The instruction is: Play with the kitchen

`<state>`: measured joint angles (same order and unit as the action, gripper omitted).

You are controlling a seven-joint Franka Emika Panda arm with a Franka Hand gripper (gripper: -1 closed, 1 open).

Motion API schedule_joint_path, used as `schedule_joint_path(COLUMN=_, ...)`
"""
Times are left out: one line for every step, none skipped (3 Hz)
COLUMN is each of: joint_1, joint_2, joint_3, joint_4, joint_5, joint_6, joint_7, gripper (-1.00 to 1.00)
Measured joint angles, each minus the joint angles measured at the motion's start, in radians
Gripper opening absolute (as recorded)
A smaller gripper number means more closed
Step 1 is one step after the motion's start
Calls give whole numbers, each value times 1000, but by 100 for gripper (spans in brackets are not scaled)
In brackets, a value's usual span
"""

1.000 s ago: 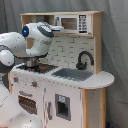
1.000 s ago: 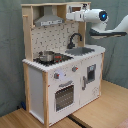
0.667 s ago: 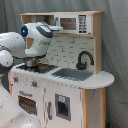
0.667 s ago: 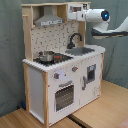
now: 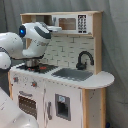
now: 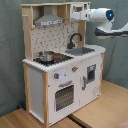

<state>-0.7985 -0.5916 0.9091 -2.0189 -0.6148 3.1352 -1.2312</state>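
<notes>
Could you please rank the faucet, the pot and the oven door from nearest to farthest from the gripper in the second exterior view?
The gripper is high up.
1. Faucet, just below it.
2. Pot, on the stovetop.
3. Oven door, bottom front.

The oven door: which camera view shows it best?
The second exterior view: the oven door faces the camera, with its window and handle in plain sight. In the first exterior view the oven door sits low at the left, seen at an angle and partly cut off by the arm.
</notes>
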Motion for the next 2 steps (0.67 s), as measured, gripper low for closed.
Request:
schedule_joint_path(joint_1=76, joint_2=-9, joint_3=-62, joint_4=-39, joint_5=0, joint_6=0, joint_7=-13, gripper=-100)
schedule_joint_path(joint_1=147, joint_2=-20, joint_3=-121, joint_4=-76, joint_5=0, joint_6=0, joint_7=-24, gripper=-100)
